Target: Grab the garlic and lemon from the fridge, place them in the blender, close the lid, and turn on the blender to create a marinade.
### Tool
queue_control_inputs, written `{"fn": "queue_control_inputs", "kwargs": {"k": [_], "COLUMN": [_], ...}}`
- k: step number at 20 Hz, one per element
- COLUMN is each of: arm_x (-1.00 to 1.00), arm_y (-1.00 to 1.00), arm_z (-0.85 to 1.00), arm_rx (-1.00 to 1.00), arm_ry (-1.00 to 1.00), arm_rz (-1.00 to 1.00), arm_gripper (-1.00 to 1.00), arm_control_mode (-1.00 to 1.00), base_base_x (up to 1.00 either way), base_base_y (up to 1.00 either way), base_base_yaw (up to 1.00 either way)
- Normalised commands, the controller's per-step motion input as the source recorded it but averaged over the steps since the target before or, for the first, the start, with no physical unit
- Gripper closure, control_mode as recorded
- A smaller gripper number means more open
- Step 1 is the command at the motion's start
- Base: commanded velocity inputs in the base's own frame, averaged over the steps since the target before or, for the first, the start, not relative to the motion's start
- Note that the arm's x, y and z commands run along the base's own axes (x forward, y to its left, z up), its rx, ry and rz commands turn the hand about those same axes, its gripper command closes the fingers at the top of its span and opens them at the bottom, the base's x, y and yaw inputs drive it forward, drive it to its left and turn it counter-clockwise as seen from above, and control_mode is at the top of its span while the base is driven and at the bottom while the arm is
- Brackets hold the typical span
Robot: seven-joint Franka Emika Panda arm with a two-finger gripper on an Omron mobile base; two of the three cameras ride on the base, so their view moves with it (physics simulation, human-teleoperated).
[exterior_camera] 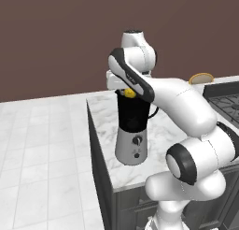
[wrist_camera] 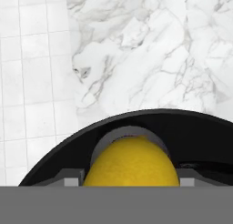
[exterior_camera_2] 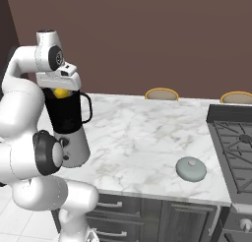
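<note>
Lemon (wrist_camera: 132, 161), bright yellow and smooth, closest to the hand camera, sitting between the jaws right at the dark round mouth of the blender (wrist_camera: 136, 127). Gripper (exterior_camera: 127, 89) poised directly over the jar, visible from the left base view with a yellow spot at its tip (exterior_camera: 128, 92) and from the right base view with the same yellow (exterior_camera_2: 61, 92) just inside the jar's rim. Jaws about half open; cannot tell whether pressing on the fruit or already parting from it. Outward from there: black jar with side handle on a tapered silver base with a small dial (exterior_camera: 137, 140), standing near the corner of a white marbled counter (exterior_camera_2: 147, 133). Pale grey-green lid (exterior_camera_2: 191, 168) lying flat on that counter, well apart from the blender, just beside the stove (exterior_camera_2: 236, 147). White tiled floor (exterior_camera: 42, 154) beyond the counter edge. Garlic not identifiable; possibly already down in the jar, hidden by the dark wall. Judged step: dropping the lemon in. Best done by keeping the hand centred over the opening, spreading the jaws fully so the fruit falls free, then lifting straight up to avoid knocking the jar. Risk: fruit catching the rim and rolling onto the counter.
</note>
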Motion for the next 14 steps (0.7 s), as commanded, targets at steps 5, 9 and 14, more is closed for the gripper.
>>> {"fn": "queue_control_inputs", "kwargs": {"k": [5,9,14], "arm_x": [0.11,0.00,0.00], "arm_y": [0.01,0.00,0.00], "arm_z": [-0.06,0.00,0.01], "arm_rx": [0.00,0.00,0.00], "arm_ry": [0.05,0.00,-0.03], "arm_rz": [0.00,0.00,0.00], "arm_gripper": [-1.00,-1.00,-1.00], "arm_control_mode": [-1.00,-1.00,-1.00], "base_base_x": [0.00,0.00,0.00], "base_base_y": [0.00,0.00,0.00], "base_base_yaw": [0.00,0.00,0.00]}}
